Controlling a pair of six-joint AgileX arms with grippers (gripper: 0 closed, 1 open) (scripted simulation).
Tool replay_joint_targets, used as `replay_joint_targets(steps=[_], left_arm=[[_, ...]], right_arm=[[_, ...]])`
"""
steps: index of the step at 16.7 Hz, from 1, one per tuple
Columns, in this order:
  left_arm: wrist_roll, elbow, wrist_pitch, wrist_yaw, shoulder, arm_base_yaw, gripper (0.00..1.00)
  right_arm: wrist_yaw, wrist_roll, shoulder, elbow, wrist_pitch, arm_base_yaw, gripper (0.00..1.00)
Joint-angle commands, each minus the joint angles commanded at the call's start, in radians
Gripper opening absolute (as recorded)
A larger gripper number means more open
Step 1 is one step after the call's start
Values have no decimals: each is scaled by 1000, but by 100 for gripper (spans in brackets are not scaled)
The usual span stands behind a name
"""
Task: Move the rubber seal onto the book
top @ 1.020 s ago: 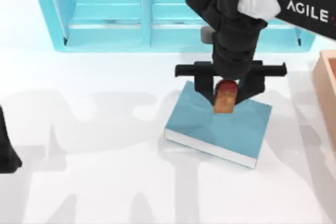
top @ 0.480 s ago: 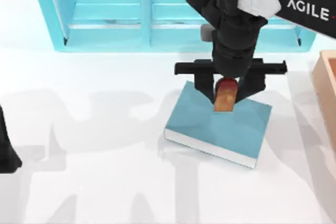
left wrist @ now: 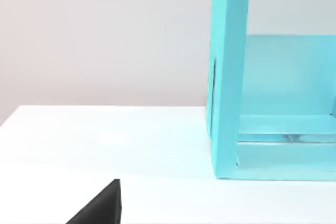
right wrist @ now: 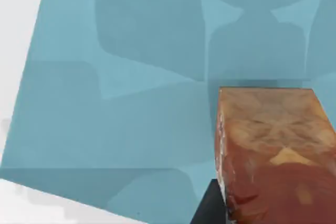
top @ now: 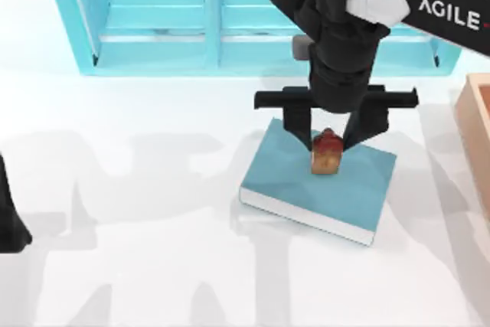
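Top view: my right gripper point(top: 331, 134) just spread wide, dropping the rubber seal point(top: 325, 152) upright onto the book point(top: 295, 178); basically done.

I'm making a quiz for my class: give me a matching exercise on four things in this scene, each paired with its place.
Things:
1. seal
2. book
3. shelf unit
4. left arm

Places:
A. parked at the table's left edge
B. along the far side of the table
C. standing on the teal cover, between the right gripper's fingers
D. lying flat on the table, right of centre

Pairs: 1-C, 2-D, 3-B, 4-A
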Motion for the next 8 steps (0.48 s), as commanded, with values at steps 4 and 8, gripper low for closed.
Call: replay_joint_targets(steps=[4, 8], left_arm=[[0, 0, 0, 0, 0, 0, 100], [0, 0, 0, 0, 0, 0, 100]], right_arm=[[0, 0, 0, 0, 0, 0, 90], [0, 0, 0, 0, 0, 0, 100]])
